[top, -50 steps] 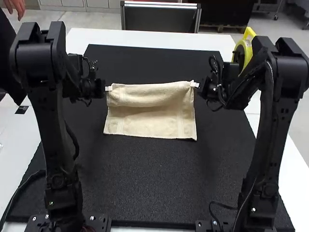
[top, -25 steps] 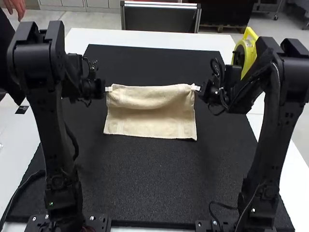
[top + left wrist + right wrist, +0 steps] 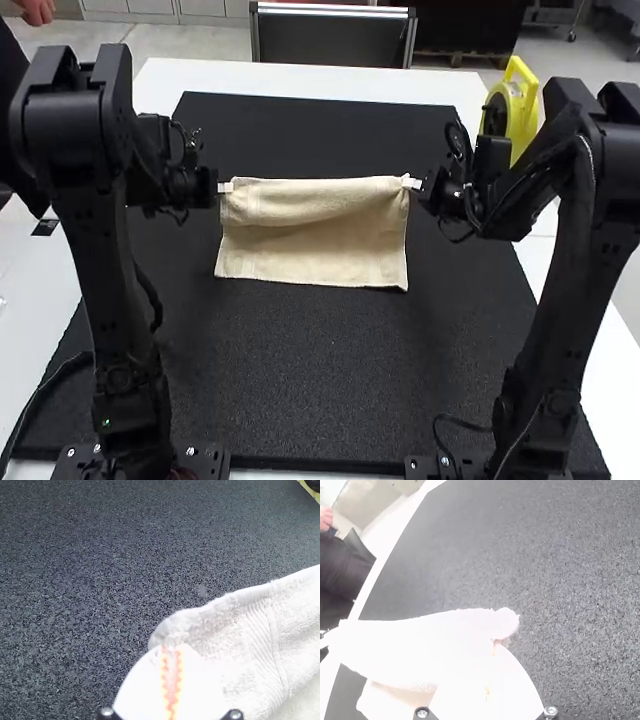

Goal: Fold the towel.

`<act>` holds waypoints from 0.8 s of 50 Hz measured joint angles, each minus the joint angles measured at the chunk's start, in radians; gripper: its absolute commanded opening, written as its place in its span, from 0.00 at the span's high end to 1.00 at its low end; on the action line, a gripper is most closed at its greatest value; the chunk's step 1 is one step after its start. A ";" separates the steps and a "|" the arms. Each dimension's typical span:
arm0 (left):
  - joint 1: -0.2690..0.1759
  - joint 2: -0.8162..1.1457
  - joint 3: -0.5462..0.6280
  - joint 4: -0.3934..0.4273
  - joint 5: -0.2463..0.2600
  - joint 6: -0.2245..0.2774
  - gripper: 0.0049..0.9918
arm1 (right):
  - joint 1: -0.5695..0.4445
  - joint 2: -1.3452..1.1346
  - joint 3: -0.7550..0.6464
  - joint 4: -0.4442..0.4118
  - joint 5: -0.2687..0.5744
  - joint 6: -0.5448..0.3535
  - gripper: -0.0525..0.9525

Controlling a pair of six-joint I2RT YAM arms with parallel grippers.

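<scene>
In the high view the cream towel hangs between both grippers, its far edge lifted and drooping over, its near edge lying on the black mat. My left gripper is shut on the towel's far left corner. At the far right corner, my right gripper is shut on the cloth as well. The left wrist view has the towel running off from the closed left gripper. From the right wrist view, the towel extends away from the right gripper, closed on its corner.
The black mat covers most of the white table. A yellow round object stands beyond the right arm, near the mat's right edge.
My right gripper has moved slightly outward to the right, and the towel's far edge is pulled straighter between the grippers. The left arm has barely moved.
</scene>
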 measured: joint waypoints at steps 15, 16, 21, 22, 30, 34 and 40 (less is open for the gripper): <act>0.012 -0.024 -0.016 -0.004 0.010 0.000 0.98 | 0.000 -0.032 -0.053 -0.001 -0.010 0.000 0.97; 0.012 -0.024 -0.018 -0.004 0.010 0.000 0.98 | 0.000 -0.035 -0.057 0.000 -0.010 0.000 0.97; 0.014 -0.026 -0.029 -0.004 0.011 0.000 0.98 | 0.000 -0.055 -0.075 -0.001 -0.010 0.000 0.97; 0.016 -0.026 -0.032 -0.004 0.013 0.000 0.98 | 0.000 -0.060 -0.079 -0.001 -0.010 0.000 0.97; 0.017 -0.029 -0.055 -0.006 0.014 0.000 0.98 | 0.000 -0.100 -0.105 -0.005 -0.011 0.000 0.97; 0.018 -0.045 -0.070 -0.009 0.013 0.001 0.98 | 0.000 -0.117 -0.120 -0.010 -0.010 0.000 0.97; 0.018 -0.078 -0.087 -0.011 0.013 0.000 0.98 | 0.000 -0.145 -0.142 -0.029 -0.010 0.000 0.97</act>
